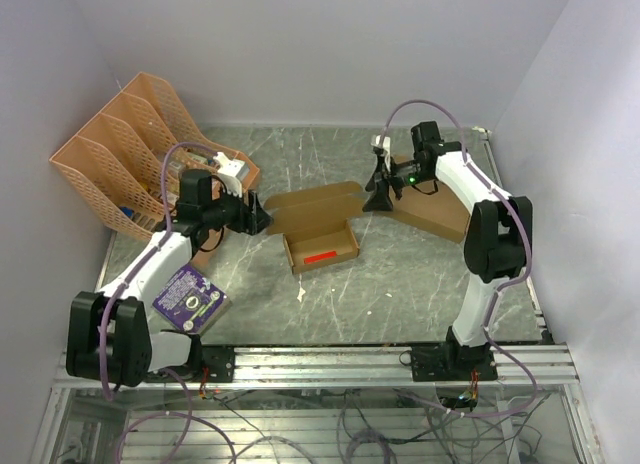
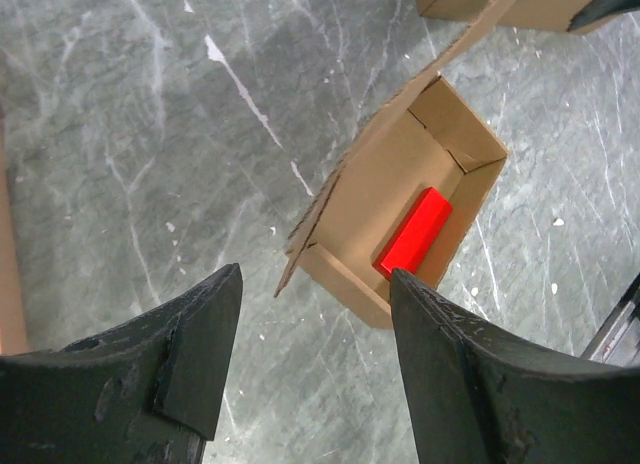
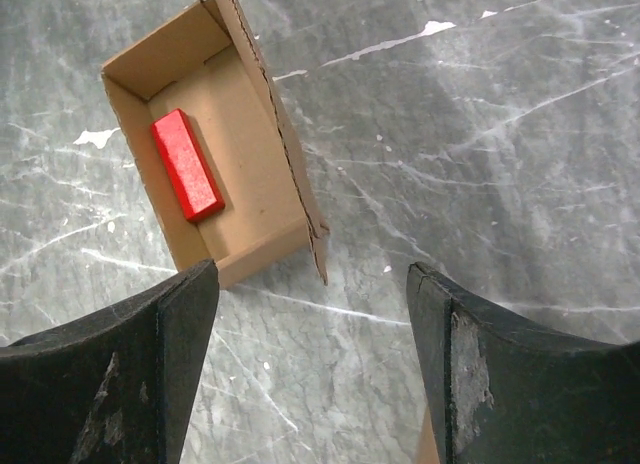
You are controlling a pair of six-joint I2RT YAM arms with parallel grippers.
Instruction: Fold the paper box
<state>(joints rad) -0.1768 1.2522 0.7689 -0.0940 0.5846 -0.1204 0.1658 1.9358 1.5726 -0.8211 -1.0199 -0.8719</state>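
Observation:
The paper box (image 1: 345, 247) sits in the middle of the table as a shallow brown tray. Its lid flap (image 1: 315, 206) is open on the far side, and a red block (image 1: 320, 257) lies inside. My left gripper (image 1: 262, 217) hangs open beside the flap's left end, touching nothing. My right gripper (image 1: 378, 199) hangs open at the flap's right end. In the left wrist view the box (image 2: 370, 199) and red block (image 2: 414, 232) lie beyond the open gripper (image 2: 315, 274). In the right wrist view the box (image 3: 240, 134) and block (image 3: 186, 164) show beyond the open gripper (image 3: 312, 267), with bare table between the fingers.
An orange mesh file rack (image 1: 120, 149) stands at the back left. A purple printed box (image 1: 188, 299) lies near the left arm's base. A larger flat brown cardboard piece (image 1: 435, 212) lies under the right arm. White walls enclose the table on three sides.

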